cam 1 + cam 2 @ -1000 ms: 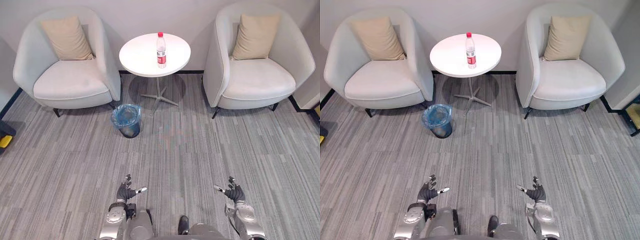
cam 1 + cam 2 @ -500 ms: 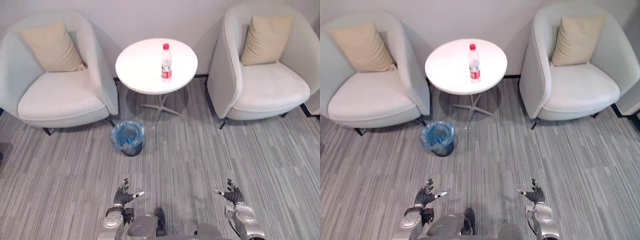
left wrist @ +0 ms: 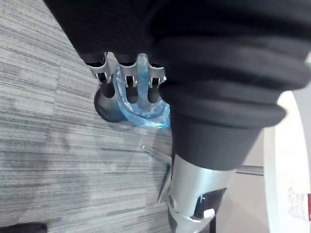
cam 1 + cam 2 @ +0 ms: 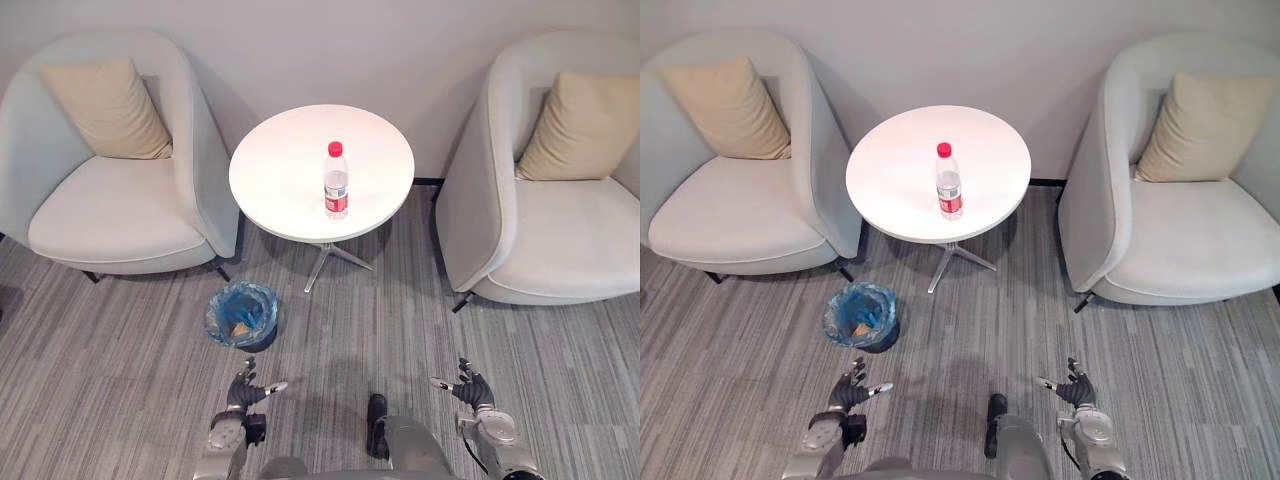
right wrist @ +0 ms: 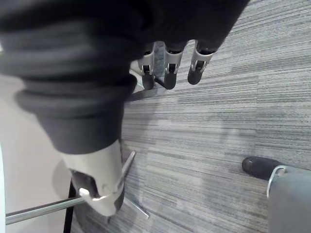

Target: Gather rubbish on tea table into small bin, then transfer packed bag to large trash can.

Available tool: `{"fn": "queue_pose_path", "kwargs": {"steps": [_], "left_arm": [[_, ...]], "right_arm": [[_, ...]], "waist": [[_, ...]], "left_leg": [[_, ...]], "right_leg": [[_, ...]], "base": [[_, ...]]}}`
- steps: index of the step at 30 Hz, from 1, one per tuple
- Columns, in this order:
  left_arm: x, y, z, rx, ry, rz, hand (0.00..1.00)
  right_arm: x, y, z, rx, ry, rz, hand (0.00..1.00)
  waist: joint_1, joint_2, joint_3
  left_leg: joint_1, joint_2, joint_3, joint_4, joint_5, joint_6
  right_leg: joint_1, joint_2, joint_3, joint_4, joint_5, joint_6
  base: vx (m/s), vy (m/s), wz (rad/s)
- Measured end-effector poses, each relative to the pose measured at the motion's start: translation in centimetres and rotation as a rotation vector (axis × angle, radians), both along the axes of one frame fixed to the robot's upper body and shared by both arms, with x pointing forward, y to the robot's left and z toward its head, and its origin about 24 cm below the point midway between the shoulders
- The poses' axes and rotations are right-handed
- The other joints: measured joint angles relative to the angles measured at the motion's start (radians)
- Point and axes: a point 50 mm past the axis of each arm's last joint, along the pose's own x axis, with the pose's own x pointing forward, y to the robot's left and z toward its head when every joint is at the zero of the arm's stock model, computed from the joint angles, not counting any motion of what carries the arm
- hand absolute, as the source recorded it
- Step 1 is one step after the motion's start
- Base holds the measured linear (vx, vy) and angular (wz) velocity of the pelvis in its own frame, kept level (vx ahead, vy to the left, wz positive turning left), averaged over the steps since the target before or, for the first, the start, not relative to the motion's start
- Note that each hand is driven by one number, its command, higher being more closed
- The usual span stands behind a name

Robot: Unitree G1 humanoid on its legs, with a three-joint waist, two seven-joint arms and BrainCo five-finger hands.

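Office lounge or waiting corner, two pale tub armchairs with beige cushions, small round white tea table between them, grey striped carpet, plain wall, small lined bin

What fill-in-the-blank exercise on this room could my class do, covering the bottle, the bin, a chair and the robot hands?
1. The plastic bottle with the red cap stands upright on the round white ____.
2. The small bin on the floor is lined with a ____ bag.
3. The armchair on the robot's left holds one beige ____.
4. The left robot hand and the right robot hand are open and hold ____.

Missing words: table; blue; cushion; nothing.
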Motion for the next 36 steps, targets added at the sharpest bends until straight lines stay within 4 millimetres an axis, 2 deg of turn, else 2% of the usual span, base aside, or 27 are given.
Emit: {"fn": "queue_pose_path", "kwargs": {"steps": [1,2,4,6,8,9,10,11,12,14,16,18,19,20,21,22,23,25,26,27,28,29,30,31,32,33,36], "left_arm": [[-0.1,-0.1,0.0,-0.003,0.002,0.0,0.0],[-0.3,-0.1,-0.1,-0.006,0.006,0.003,0.0],[-0.4,-0.1,-0.1,-0.009,0.006,0.007,0.0],[-0.3,-0.2,0.0,-0.015,-0.003,0.013,0.0],[-0.3,-0.3,0.0,-0.019,-0.002,0.014,0.0],[-0.5,-0.4,-0.1,-0.024,0.003,0.016,0.0],[-0.7,-0.4,-0.2,-0.025,0.01,0.019,0.0],[-0.7,-0.3,-0.2,-0.022,0.011,0.02,0.0],[-0.6,-0.1,-0.1,-0.014,0.004,0.018,0.0],[-0.4,0.1,0.0,-0.008,0.001,0.015,0.0],[-0.7,0.0,-0.2,-0.011,0.013,0.015,0.0],[-1.0,0.0,-0.4,-0.011,0.026,0.018,0.0],[-1.0,0.2,-0.4,-0.008,0.026,0.017,0.0],[-1.0,0.6,-0.3,0.006,0.027,0.015,0.0],[-1.0,0.8,-0.3,0.012,0.027,0.015,0.0],[-0.9,1.1,-0.2,0.024,0.025,0.008,0.0],[-0.8,1.0,-0.2,0.024,0.025,0.004,0.0],[-0.2,1.3,0.1,0.033,0.008,0.001,0.0],[-0.1,1.3,0.1,0.034,0.006,0.001,0.0],[-0.2,1.4,0.1,0.036,0.008,0.001,0.0],[-0.3,1.7,0.1,0.044,0.015,0.002,0.0],[-0.4,1.9,0.1,0.048,0.015,0.002,0.0],[-0.8,1.2,-0.5,0.026,0.043,0.01,0.0],[-1.1,0.7,-0.7,0.007,0.051,0.012,0.0],[-1.2,0.6,-0.7,0.004,0.054,0.015,0.0],[-1.3,0.5,-0.8,-0.001,0.057,0.016,0.0],[-1.3,0.6,-0.8,0.0,0.056,0.023,0.0]], "right_arm": [[-0.2,0.1,-0.1,0.005,0.006,-0.002,0.0],[-0.4,0.5,-0.3,0.02,0.006,-0.011,0.0],[0.1,0.6,0.0,0.03,-0.016,-0.027,0.0],[0.5,0.4,0.3,0.035,-0.039,-0.041,0.0],[0.3,0.1,0.3,0.041,-0.042,-0.068,0.0],[0.3,-0.2,0.4,0.036,-0.043,-0.079,0.0],[0.3,-0.4,0.4,0.027,-0.04,-0.078,0.0],[0.2,-0.3,0.3,0.031,-0.037,-0.077,0.0],[0.2,0.2,0.2,0.042,-0.035,-0.07,0.0],[0.4,0.3,0.3,0.043,-0.038,-0.062,0.0],[0.9,0.4,0.5,0.042,-0.05,-0.055,0.0],[1.1,0.6,0.5,0.036,-0.051,-0.039,0.0],[1.1,0.7,0.5,0.036,-0.05,-0.029,0.0],[0.9,1.1,0.3,0.043,-0.039,-0.022,0.0],[0.8,1.2,0.2,0.046,-0.034,-0.021,0.0],[0.4,1.5,-0.1,0.052,-0.024,-0.021,0.0],[0.3,1.5,-0.1,0.053,-0.019,-0.022,0.0],[0.2,1.4,-0.2,0.052,-0.015,-0.023,0.0],[0.2,1.4,-0.2,0.051,-0.015,-0.023,0.0],[0.2,1.4,-0.1,0.05,-0.018,-0.023,0.0],[0.0,1.4,-0.2,0.05,-0.013,-0.025,0.0],[-0.6,1.4,-0.4,0.052,0.0,-0.03,0.0],[-0.9,0.8,-0.5,0.037,0.012,-0.035,0.0],[-1.0,0.3,-0.4,0.022,0.016,-0.038,0.0],[-1.0,0.2,-0.4,0.019,0.014,-0.038,0.0],[-0.8,0.1,-0.3,0.015,0.008,-0.036,0.0],[-1.1,0.1,-0.3,0.013,0.009,-0.038,0.0]], "waist": [[0.001,0.0,0.002],[0.006,-0.006,0.008],[0.017,-0.009,0.014],[0.032,-0.004,0.017],[0.035,-0.011,0.022],[0.035,-0.006,0.019],[0.043,0.007,0.016],[0.052,0.01,0.013],[0.057,-0.025,0.009],[0.061,-0.056,0.008],[0.061,-0.061,0.007],[0.06,-0.055,0.003],[0.059,-0.053,0.0],[0.059,-0.058,-0.002],[0.056,-0.06,-0.003],[0.052,-0.064,-0.006],[0.05,-0.064,-0.006],[0.035,-0.06,-0.006],[0.028,-0.057,-0.006],[0.022,-0.057,-0.006],[0.025,-0.075,-0.016],[0.028,-0.097,-0.026],[0.026,-0.08,-0.027],[0.026,-0.061,-0.041],[0.026,-0.059,-0.041],[0.027,-0.04,-0.047],[0.023,-0.04,-0.048]], "left_leg": [[-0.027,0.016,0.006,0.081,-0.006,0.0],[-0.078,0.041,0.034,0.205,-0.02,0.02],[-0.172,0.041,0.084,0.232,-0.048,0.064],[-0.24,0.029,0.12,0.116,-0.06,0.076],[-0.256,-0.031,0.119,-0.107,-0.054,0.07],[-0.239,-0.063,0.111,-0.286,-0.008,0.04],[-0.217,-0.07,0.109,-0.378,0.128,0.066],[-0.202,-0.083,0.115,-0.39,0.142,0.097],[-0.189,-0.115,0.123,-0.408,0.134,0.107],[-0.184,-0.151,0.149,-0.395,0.101,0.14],[-0.156,-0.174,0.169,-0.395,0.071,0.153],[-0.111,-0.194,0.18,-0.413,0.035,0.154],[-0.088,-0.2,0.182,-0.43,0.03,0.157],[-0.043,-0.212,0.18,-0.463,0.031,0.167],[-0.029,-0.213,0.177,-0.471,0.028,0.172],[0.0,-0.211,0.165,-0.476,0.023,0.18],[0.011,-0.208,0.153,-0.48,0.022,0.181],[0.034,-0.176,0.101,-0.493,0.023,0.179],[0.039,-0.165,0.088,-0.493,0.023,0.179],[0.049,-0.15,0.067,-0.491,0.025,0.173],[0.061,-0.156,0.057,-0.489,0.022,0.149],[0.066,-0.171,0.052,-0.488,0.014,0.128],[0.076,-0.163,0.028,-0.481,-0.018,0.096],[0.072,-0.142,0.025,-0.48,-0.017,0.095],[0.073,-0.133,0.025,-0.483,-0.018,0.094],[0.073,-0.12,0.023,-0.495,-0.016,0.09],[0.085,-0.1,0.0,-0.535,-0.005,0.071]], "right_leg": [[0.042,0.008,-0.004,-0.03,-0.003,-0.005],[0.115,0.021,-0.011,-0.071,-0.017,-0.022],[0.181,0.021,-0.008,-0.107,-0.034,-0.019],[0.199,0.014,-0.003,-0.114,-0.04,-0.011],[0.218,-0.017,-0.005,-0.111,-0.06,0.014],[0.229,-0.029,-0.003,-0.108,-0.081,0.04],[0.237,-0.028,0.012,-0.099,-0.1,0.066],[0.247,-0.035,0.026,-0.098,-0.103,0.075],[0.258,-0.066,0.032,-0.105,-0.114,0.094],[0.259,-0.104,0.045,-0.086,-0.134,0.123],[0.256,-0.133,0.064,-0.044,-0.157,0.14],[0.234,-0.158,0.09,0.058,-0.174,0.159],[0.206,-0.169,0.094,0.133,-0.178,0.166],[0.154,-0.189,0.098,0.279,-0.174,0.176],[0.138,-0.193,0.097,0.334,-0.168,0.182],[0.117,-0.197,0.091,0.389,-0.201,0.181],[0.112,-0.195,0.082,0.39,-0.217,0.169],[0.048,-0.143,0.071,0.356,-0.254,0.132],[0.03,-0.127,0.074,0.338,-0.255,0.132],[0.004,-0.106,0.086,0.265,-0.248,0.13],[0.002,-0.098,0.105,0.126,-0.157,0.115],[0.0,-0.111,0.12,0.065,-0.051,0.106],[-0.004,-0.107,0.114,0.091,-0.011,0.1],[0.009,-0.089,0.106,0.066,-0.007,0.094],[0.02,-0.08,0.104,0.041,-0.006,0.093],[0.033,-0.063,0.099,-0.001,0.007,0.077],[0.072,-0.039,0.074,-0.07,0.032,0.064]], "base": [[0.32,-0.168,0.29],[0.22,-0.095,0.11],[0.25,-0.074,0.01],[0.23,0.034,-0.07],[0.3,0.156,0.05],[0.32,0.229,-0.05],[0.29,0.212,-0.15],[0.31,0.193,-0.14],[0.32,0.151,0.03],[0.32,0.134,0.04],[0.26,0.116,-0.22],[0.24,0.114,-0.23],[0.25,0.092,-0.01],[0.26,0.076,0.05],[0.29,0.035,0.18],[0.25,-0.005,0.24],[0.29,-0.045,0.41],[0.26,-0.12,0.51],[0.24,-0.184,0.53],[0.2,-0.17,0.51],[0.25,-0.203,0.48],[0.23,-0.182,0.44],[0.22,-0.165,0.28],[0.2,-0.166,0.2],[0.15,-0.144,0.01],[0.1,-0.138,0.0],[0.04,-0.086,0.14]]}}
